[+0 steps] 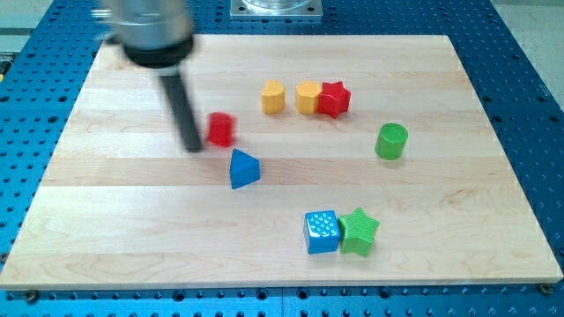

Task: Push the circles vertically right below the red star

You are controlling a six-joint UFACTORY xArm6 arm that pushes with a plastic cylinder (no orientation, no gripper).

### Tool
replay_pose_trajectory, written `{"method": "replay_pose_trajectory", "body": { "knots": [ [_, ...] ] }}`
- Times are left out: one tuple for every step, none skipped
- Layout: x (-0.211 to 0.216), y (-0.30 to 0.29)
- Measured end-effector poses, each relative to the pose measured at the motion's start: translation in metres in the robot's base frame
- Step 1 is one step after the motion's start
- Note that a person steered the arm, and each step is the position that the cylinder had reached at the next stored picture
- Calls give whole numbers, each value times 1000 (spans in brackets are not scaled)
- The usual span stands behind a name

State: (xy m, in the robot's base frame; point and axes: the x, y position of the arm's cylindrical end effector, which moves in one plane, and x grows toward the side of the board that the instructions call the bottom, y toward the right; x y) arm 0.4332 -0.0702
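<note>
Toward the board's top-left corner, my tip (191,146), no gripper fitted, sits just left of red circle (220,129); off-centre push risks skidding it past red star (334,99).

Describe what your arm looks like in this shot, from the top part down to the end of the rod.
A wide dark cylindrical housing, blurred, with a paler grey band at its top, narrows into a straight black rod. My tip is plain and dark, with no visible markings or cables.
</note>
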Motion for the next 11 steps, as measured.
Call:
{"method": "replay_pose_trajectory", "body": {
  "knots": [
    [-2, 22],
    [-30, 51],
    [-10, 85],
    [2, 120],
    [40, 156],
    [82, 192],
    [27, 292],
    [-26, 302],
    [-36, 260],
    [7, 263],
    [5, 224]
  ]
}}
